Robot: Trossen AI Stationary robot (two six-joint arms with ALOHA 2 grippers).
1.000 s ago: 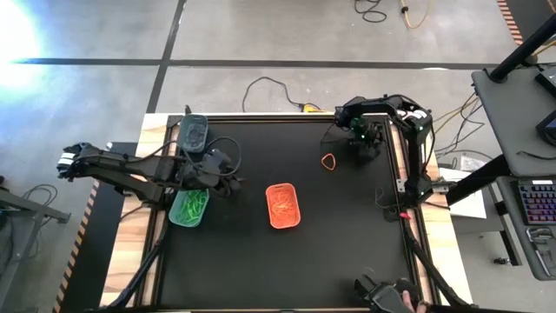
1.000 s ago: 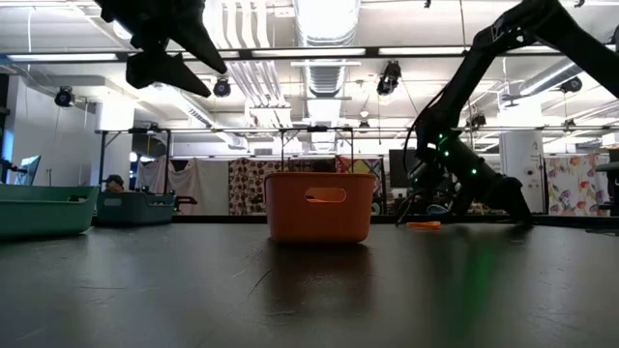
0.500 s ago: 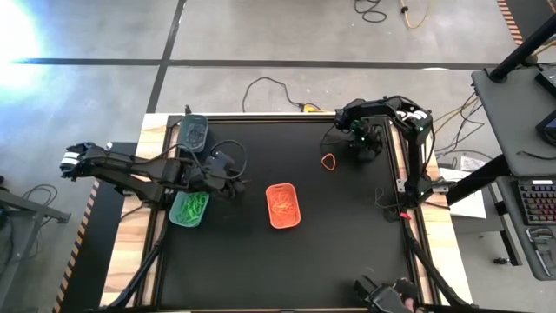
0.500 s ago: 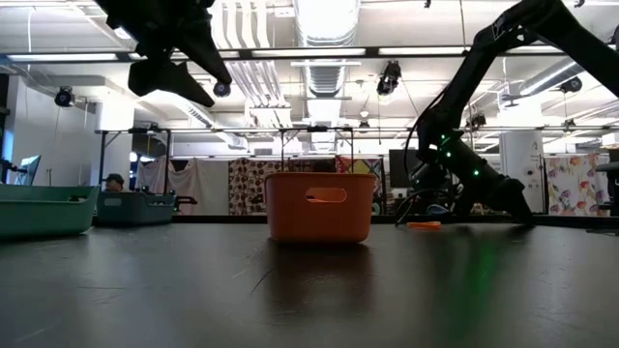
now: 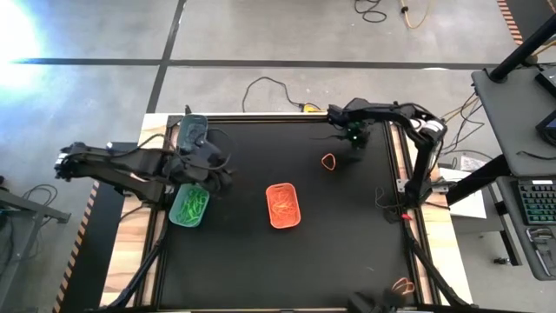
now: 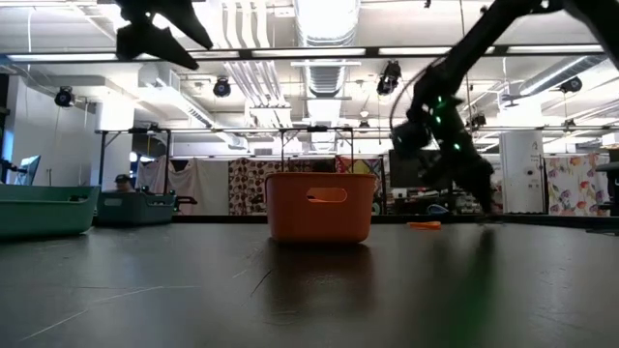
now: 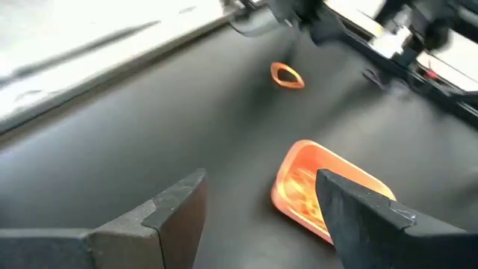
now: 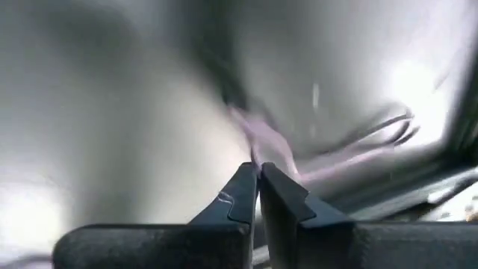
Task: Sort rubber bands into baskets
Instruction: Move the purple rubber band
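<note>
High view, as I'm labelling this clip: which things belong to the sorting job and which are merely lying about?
Job:
orange plastic basket
light teal-green basket holding green bands
dark grey-teal basket
loose orange rubber band

Lying about:
yellow cable on the floor
keyboard on the side desk

No legible text, label, brand, number or sign anywhere.

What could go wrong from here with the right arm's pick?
1. The right gripper has its jaws shut with nothing visible between them, while the orange rubber band lies on the mat beside it, so this looks like a missed grasp.
2. A retry pressing down on the black mat may flick the thin band away.
3. The left gripper hangs open near the green basket, holding nothing, so no sorting progresses meanwhile.
</note>
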